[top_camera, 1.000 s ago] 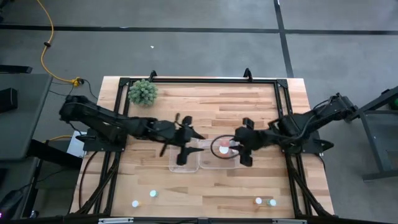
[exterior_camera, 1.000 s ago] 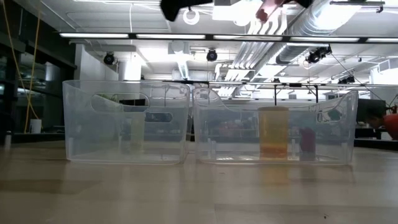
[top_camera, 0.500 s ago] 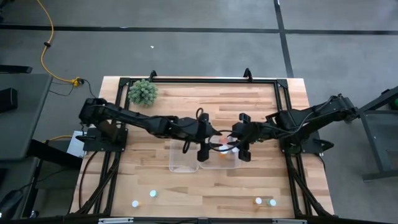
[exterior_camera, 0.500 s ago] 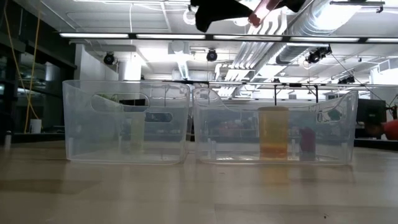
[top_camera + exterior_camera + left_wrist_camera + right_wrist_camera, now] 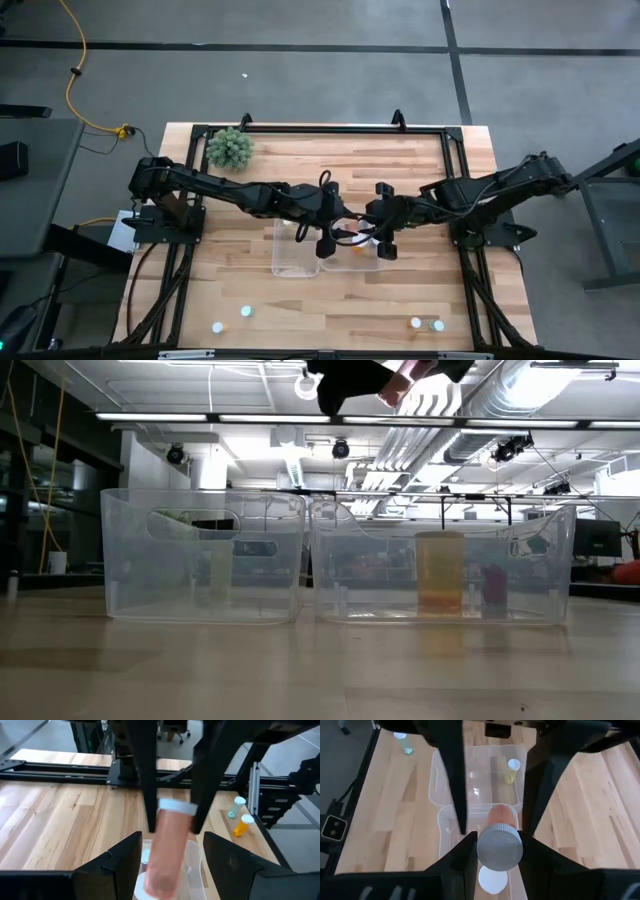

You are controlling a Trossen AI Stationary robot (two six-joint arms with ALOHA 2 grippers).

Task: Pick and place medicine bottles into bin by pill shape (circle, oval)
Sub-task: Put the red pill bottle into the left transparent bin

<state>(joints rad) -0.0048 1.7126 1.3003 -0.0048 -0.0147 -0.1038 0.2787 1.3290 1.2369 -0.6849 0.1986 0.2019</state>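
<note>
While the right claw (image 5: 494, 851) clamps a medicine bottle (image 5: 499, 840), the left claw (image 5: 172, 845) straddles it, fingers apart.

The low view's top edge crops both end effectors; held bottle (image 5: 169, 851) blurred.

Site type: robotics lab/workshop, prob. industrial bldg. Evidence: wood-top table (image 5: 400, 170) w/ black metal frame (image 5: 320, 128); grey concrete floor (image 5: 300, 80) w/ taped lines; yellow cable (image 5: 78, 75); exposed ceiling ducts (image 5: 450, 420), strip lights (image 5: 200, 417); other benches behind, indistinct.
</note>
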